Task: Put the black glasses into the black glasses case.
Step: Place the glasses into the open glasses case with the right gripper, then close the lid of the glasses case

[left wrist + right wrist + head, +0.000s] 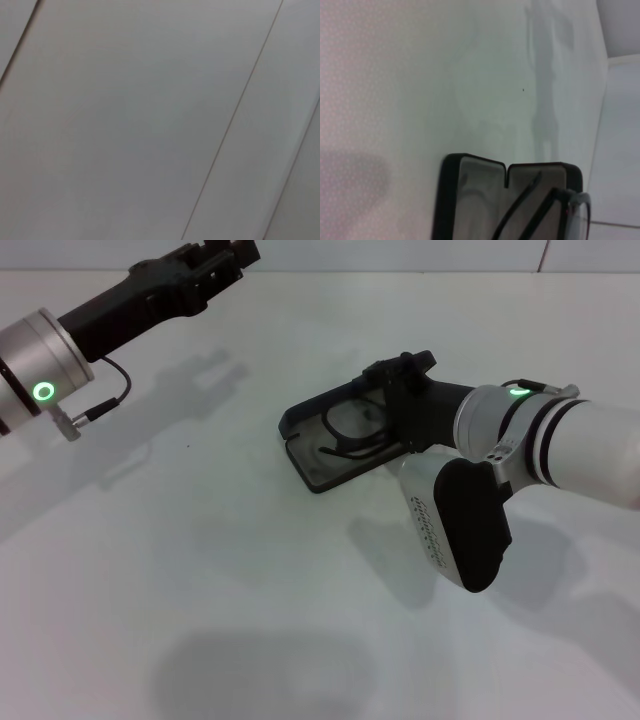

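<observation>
I have the right gripper low over the open black glasses case, glasses lying inside; I can't tell its finger state, so next I'd confirm release and withdraw; left gripper is parked.

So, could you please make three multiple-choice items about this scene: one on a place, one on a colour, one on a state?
1. Where are the black glasses?
A. In the open black glasses case
B. On the table beside the case
C. Under the left gripper

2. What colour is the case lining?
A. Red
B. Grey
C. Yellow

3. What state is the case in?
A. Shut
B. Open
C. Standing on end

Answers:
1 A: the head view shows the frame lying over the case's inside, with the right gripper at it.
2 B: the right wrist view shows grey inside the black rim.
3 B: both halves lie spread open on the table.
The left gripper is raised far away.
</observation>
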Available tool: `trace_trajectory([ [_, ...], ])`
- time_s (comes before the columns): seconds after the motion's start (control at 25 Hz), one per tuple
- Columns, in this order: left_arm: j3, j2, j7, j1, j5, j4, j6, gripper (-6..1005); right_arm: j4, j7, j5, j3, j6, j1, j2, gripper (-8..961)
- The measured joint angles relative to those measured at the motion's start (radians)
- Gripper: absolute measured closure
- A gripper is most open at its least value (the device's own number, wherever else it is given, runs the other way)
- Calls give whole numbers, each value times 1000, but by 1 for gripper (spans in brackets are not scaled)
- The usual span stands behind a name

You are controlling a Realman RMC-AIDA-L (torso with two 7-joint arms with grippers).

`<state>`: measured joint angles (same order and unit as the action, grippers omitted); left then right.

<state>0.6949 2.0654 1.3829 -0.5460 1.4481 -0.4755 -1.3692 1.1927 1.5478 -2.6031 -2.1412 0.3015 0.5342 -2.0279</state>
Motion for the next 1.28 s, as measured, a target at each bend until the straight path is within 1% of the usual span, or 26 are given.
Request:
trace_trajectory([
  [0.12, 0, -1, -1, 0, 0, 0, 0, 377, 1, 0, 0, 0, -6, -2, 0, 592],
  [0.56, 0, -3, -1, 2, 0, 0, 1, 372, -2, -18, -8, 3, 21, -11, 0, 572],
  [0.8, 0, -4, 2, -4, 0, -2, 0, 369, -22, -57, -9, -4, -8, -10, 0, 571],
  [1.04, 0, -2, 0, -7, 0, -2, 0, 367, -46, -88, -10, -41, -101, -16, 0, 568],
  [1.28, 0, -1, 3, -6, 0, -2, -1, 364, -35, -82, 10, -38, -63, -21, 0, 559],
])
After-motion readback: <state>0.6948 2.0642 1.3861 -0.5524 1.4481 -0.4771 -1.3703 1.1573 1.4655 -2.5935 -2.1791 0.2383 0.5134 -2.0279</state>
